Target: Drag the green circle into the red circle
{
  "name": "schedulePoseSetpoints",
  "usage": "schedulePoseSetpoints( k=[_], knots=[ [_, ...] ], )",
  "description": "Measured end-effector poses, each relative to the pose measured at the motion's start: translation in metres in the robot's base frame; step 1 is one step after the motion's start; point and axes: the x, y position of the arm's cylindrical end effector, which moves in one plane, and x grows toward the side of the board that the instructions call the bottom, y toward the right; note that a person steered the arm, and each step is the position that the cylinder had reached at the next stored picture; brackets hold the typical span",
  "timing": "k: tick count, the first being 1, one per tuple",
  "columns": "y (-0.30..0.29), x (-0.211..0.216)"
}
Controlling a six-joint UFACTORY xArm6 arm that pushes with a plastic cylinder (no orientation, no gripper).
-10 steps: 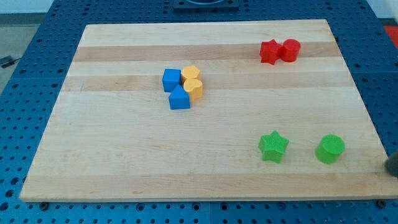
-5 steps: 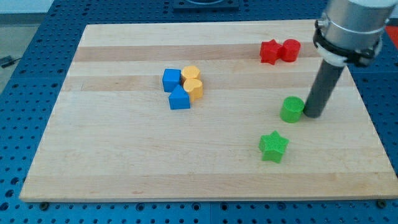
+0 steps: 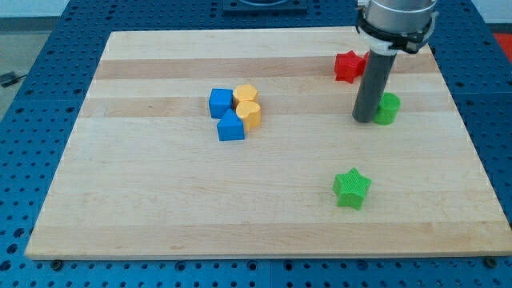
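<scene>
The green circle lies on the wooden board at the view's right. My tip touches its left side. The rod rises from there and hides the red circle behind it; only the red star shows to the rod's left, near the view's top. The green circle lies below and slightly right of where the red blocks are.
A green star lies lower on the board, toward the view's bottom. Two blue blocks and two yellow blocks cluster left of centre.
The green circle has moved from the board's lower right up toward the red blocks. The rod has come into view and shifted from the circle's right side to its left side.
</scene>
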Motion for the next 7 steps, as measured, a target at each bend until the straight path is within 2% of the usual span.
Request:
schedulePoseSetpoints(
  k=[2, 3, 5, 6, 7],
  knots=[
    [0.006, 0.039],
    [0.023, 0.034],
    [0.023, -0.009],
    [0.025, 0.003],
    [0.052, 0.025]
  ],
)
